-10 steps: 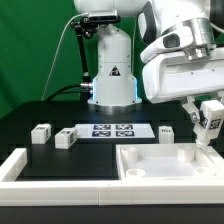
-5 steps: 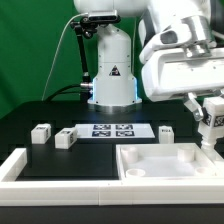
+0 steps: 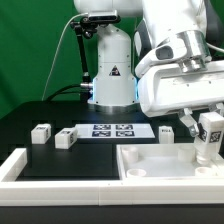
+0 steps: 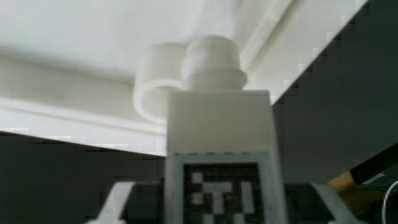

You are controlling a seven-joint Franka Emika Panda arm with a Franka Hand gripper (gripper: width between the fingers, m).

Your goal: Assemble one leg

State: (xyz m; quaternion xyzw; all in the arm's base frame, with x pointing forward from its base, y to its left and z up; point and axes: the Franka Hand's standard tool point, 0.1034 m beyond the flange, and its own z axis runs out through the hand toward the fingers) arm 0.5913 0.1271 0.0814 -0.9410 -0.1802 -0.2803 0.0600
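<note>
My gripper (image 3: 209,138) is shut on a leg (image 3: 208,140), a small white block with a marker tag. It holds the leg upright over the near right corner of the large white tray-like part (image 3: 150,176), its lower end just at the rim. In the wrist view the leg (image 4: 221,125) fills the middle between my fingers (image 4: 118,200). Its round tip (image 4: 212,55) points at the tray's corner, beside a rounded white boss (image 4: 160,85). I cannot tell if they touch. Three more legs lie on the table (image 3: 40,132) (image 3: 66,138) (image 3: 167,131).
The marker board (image 3: 112,130) lies on the black table in front of the arm's white base (image 3: 112,70). A white raised border (image 3: 20,165) runs along the near side and the exterior view's left.
The gripper has come down with the leg in it, bringing the leg's lower end to the tray's near right corner. The other parts have not moved.
</note>
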